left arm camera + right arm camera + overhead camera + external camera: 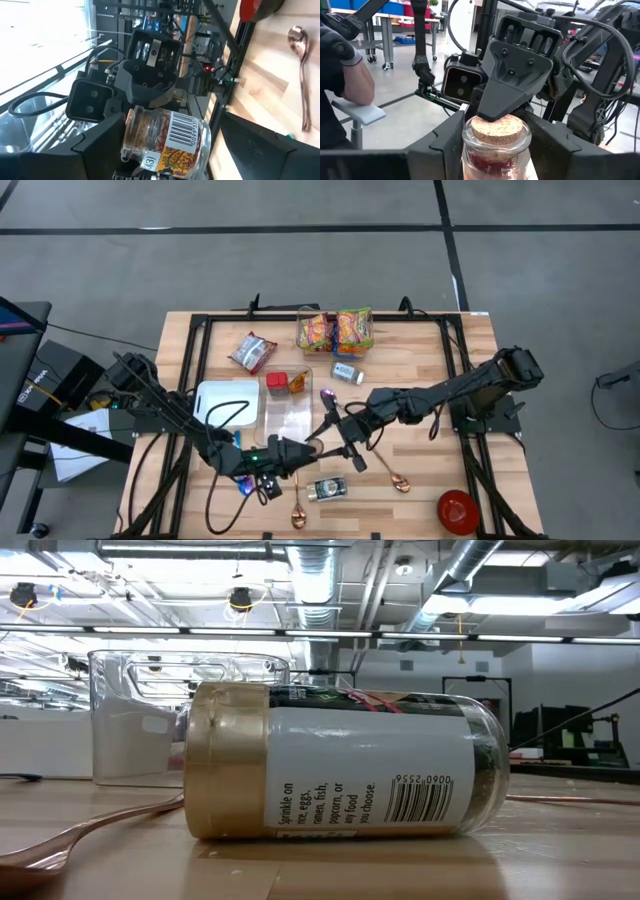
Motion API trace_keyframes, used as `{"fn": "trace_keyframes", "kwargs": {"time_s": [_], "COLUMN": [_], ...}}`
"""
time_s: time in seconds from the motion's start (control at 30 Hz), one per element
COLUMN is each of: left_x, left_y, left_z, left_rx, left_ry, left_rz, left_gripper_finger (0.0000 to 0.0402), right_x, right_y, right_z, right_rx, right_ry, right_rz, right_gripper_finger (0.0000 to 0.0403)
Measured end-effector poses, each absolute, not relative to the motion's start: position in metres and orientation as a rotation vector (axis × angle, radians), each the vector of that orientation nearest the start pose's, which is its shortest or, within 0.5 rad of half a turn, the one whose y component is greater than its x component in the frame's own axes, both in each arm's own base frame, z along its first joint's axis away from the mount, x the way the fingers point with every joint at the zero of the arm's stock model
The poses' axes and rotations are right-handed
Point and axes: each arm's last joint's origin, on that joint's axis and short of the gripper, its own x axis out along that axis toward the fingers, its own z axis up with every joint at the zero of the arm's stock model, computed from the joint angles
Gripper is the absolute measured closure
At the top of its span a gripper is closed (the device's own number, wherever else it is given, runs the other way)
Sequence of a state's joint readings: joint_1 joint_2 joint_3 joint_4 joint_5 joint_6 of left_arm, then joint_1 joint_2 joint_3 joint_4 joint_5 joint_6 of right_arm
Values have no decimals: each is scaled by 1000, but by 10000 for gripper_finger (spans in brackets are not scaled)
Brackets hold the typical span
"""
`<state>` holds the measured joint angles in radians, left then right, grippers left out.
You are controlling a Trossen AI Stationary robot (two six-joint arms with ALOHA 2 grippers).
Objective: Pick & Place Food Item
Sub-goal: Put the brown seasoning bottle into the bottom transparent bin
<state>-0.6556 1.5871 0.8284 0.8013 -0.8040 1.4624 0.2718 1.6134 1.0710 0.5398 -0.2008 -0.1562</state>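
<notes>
Above the near middle of the counter (420, 480), the cork-topped jar (496, 145) hangs between both claws. The right claw (495, 165) pinches it; the left claw (150, 145) stands spread around it. If the right lets go early, the jar likely drops.

- A robotics lab or workshop: bare grey concrete floor (300, 260), exposed silver ceiling ducts (330, 580).
- Black metal frame (200, 340) edges the wooden slatted table (430, 480); wheeled workbenches (390, 30) behind.
</notes>
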Motion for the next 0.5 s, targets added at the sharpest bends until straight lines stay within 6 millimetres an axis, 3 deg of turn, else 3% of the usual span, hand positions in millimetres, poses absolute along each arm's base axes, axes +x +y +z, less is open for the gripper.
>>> {"fn": "trace_keyframes", "kwargs": {"time_s": [0.5], "left_x": [276], "left_y": [-183], "left_z": [246], "left_rx": [1478], "left_ry": [111], "left_rz": [172], "left_gripper_finger": [147], "right_x": [358], "right_y": [106], "right_z": [285], "right_rx": [-128], "right_ry": [-35], "right_rz": [476], "right_gripper_finger": [224]}}
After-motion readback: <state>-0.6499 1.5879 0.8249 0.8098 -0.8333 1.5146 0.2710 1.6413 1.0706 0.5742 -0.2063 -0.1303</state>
